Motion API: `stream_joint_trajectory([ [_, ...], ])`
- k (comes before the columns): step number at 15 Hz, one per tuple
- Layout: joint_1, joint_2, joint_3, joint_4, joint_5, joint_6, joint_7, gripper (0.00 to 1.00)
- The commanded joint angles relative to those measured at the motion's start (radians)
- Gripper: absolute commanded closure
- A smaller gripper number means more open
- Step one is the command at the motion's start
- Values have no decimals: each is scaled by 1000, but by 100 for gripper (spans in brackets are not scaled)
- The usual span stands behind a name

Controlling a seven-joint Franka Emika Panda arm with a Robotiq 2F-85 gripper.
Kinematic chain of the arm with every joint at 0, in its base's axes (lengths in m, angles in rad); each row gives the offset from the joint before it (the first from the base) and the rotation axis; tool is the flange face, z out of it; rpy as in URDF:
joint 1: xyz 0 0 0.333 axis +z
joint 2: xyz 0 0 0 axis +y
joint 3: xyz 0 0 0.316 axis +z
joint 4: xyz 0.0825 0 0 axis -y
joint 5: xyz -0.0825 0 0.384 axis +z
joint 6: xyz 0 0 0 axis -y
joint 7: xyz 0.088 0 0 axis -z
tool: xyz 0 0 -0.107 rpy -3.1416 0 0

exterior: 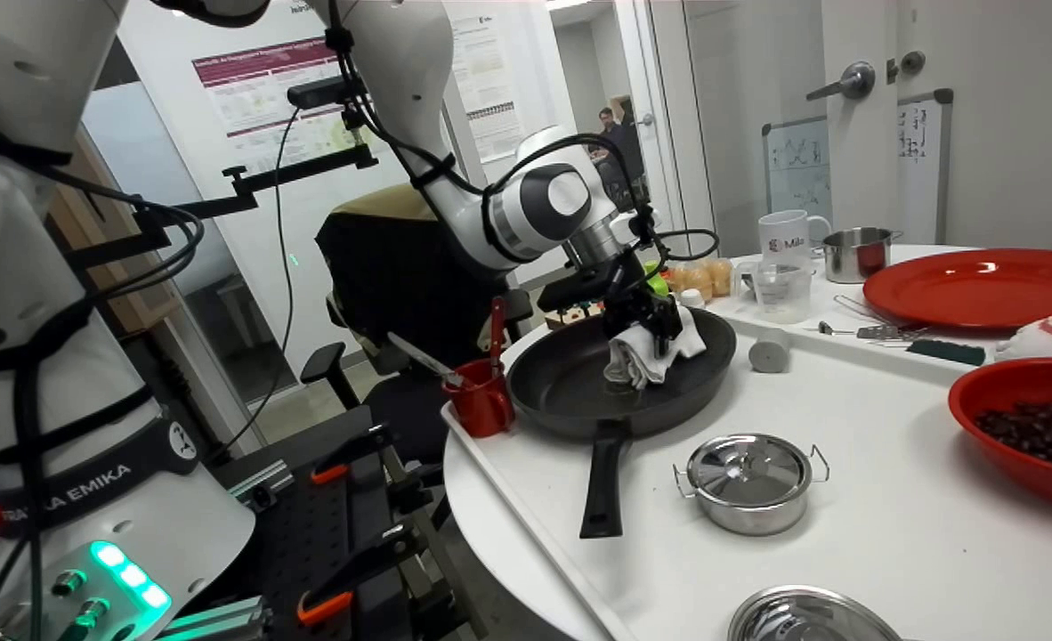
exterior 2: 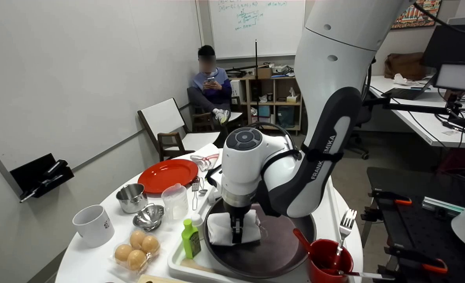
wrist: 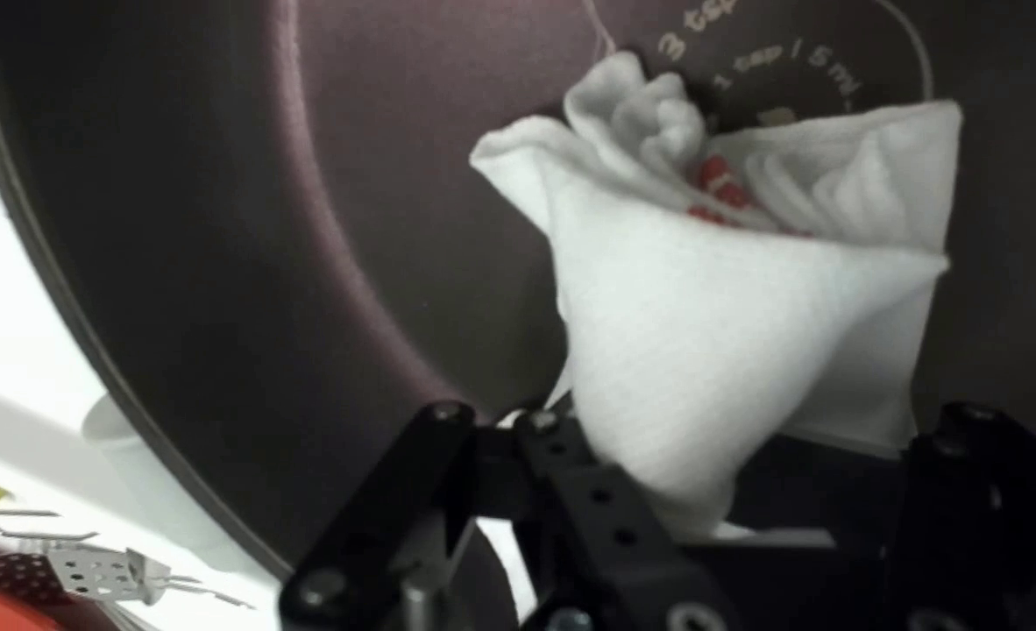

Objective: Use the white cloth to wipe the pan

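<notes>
A dark frying pan (exterior: pixel 570 378) lies on the white table, its black handle (exterior: pixel 604 499) pointing to the near edge in an exterior view. It also shows in an exterior view (exterior 2: pixel 281 245) and in the wrist view (wrist: pixel 413 184). The white cloth (exterior: pixel 637 361), with red marks, is bunched inside the pan; it shows in the wrist view (wrist: pixel 702 315) and in an exterior view (exterior 2: pixel 218 232). My gripper (exterior: pixel 644 325) is low over the pan with the cloth gathered between its fingers (wrist: pixel 741 438). It appears shut on the cloth; cloth and shadow hide the fingertips.
A red mug with utensils (exterior: pixel 483 408) stands beside the pan. A lidded metal pot (exterior: pixel 751 490) is near the handle. A green bottle (exterior 2: pixel 192 240) and a packet of eggs (exterior 2: pixel 136 251) are beside the pan. A red bowl of dark beans (exterior: pixel 980 392) and red plate (exterior 2: pixel 167 177) lie farther off.
</notes>
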Motion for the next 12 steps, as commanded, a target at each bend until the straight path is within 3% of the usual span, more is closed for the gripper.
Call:
stream_joint_trajectory([
  [1,36,7,9,5,5,-6,1,94],
  [6,75,-21,21,-46,-10,9,-11,94],
  [12,90,-85,8,-187,-20,80,-42,94],
])
